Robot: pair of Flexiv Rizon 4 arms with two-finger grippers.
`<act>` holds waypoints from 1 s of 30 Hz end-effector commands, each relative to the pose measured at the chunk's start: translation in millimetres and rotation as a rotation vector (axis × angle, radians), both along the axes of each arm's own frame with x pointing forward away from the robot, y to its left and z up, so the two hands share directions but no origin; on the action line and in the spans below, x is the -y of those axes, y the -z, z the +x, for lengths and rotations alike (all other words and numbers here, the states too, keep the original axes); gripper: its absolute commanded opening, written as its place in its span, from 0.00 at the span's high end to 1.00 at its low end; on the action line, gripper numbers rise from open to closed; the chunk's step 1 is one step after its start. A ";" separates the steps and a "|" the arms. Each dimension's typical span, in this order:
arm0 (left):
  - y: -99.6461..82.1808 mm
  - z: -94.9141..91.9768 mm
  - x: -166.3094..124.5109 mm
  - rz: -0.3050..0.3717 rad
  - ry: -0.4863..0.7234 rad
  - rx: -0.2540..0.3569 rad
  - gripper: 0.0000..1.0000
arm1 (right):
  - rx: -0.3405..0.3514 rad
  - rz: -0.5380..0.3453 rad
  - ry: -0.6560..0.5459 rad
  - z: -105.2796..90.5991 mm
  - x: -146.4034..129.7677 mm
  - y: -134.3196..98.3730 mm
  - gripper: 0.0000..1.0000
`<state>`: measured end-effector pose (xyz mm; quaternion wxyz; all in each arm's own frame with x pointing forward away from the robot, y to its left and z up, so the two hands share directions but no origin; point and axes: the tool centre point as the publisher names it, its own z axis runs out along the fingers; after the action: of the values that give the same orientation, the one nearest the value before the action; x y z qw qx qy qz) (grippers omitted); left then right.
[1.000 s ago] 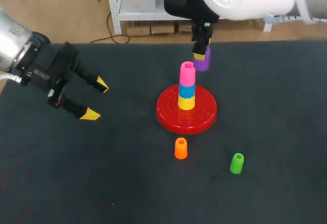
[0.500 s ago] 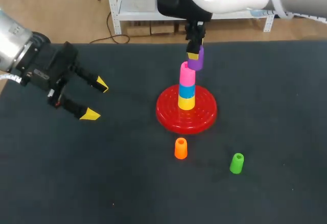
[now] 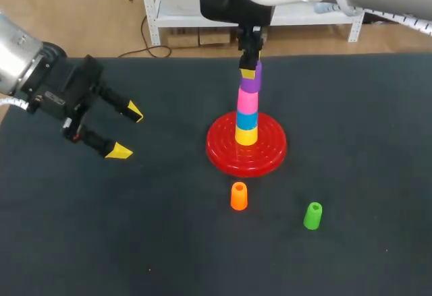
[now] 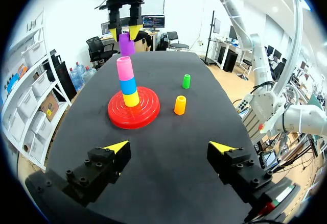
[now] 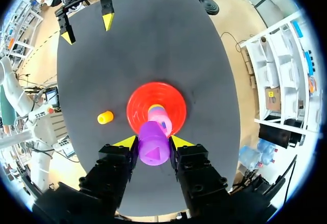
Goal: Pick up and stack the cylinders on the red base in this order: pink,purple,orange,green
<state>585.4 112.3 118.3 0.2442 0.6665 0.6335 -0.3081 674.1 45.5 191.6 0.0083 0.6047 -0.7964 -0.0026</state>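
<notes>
Head view puts the right gripper (image 3: 250, 73) at upper middle of the frame, its yellow tips clamped on the purple cylinder (image 3: 251, 84). That piece hangs right over the pink cylinder (image 3: 247, 102), which tops a blue cylinder (image 3: 246, 119) and a yellow cylinder (image 3: 246, 135) on the red base (image 3: 223, 149) at centre. Whether purple already touches pink I cannot tell. The left wrist view shows purple a shade off the pink one's axis, so I judge the step in hand is seating it. Centre it first, keep it upright and lower it gently so the tall stack is not pushed sideways. Part the fingers only once it sits flush, then lift straight up. The orange cylinder (image 3: 239, 196) and green cylinder (image 3: 312, 216) stand at lower middle and lower right, well apart from the base. The left gripper (image 3: 127, 131) hangs at the left, fingers spread wide, holding nothing
</notes>
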 end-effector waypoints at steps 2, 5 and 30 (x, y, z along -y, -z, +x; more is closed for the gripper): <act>1.0 -1.2 -1.2 -0.004 0.000 0.005 0.00 | -0.003 0.001 0.002 -0.7 0.9 1.9 1.00; 1.0 -1.2 -1.2 -0.004 0.000 0.005 0.00 | -0.010 -0.001 0.005 -0.7 0.8 6.2 1.00; 1.0 -1.2 -1.2 -0.004 0.000 0.005 0.00 | 0.008 -0.010 0.016 7.7 0.3 11.9 1.00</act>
<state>585.4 112.3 118.3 0.2442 0.6665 0.6335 -0.3081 682.7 45.7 181.7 0.0088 0.5990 -0.8007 0.0044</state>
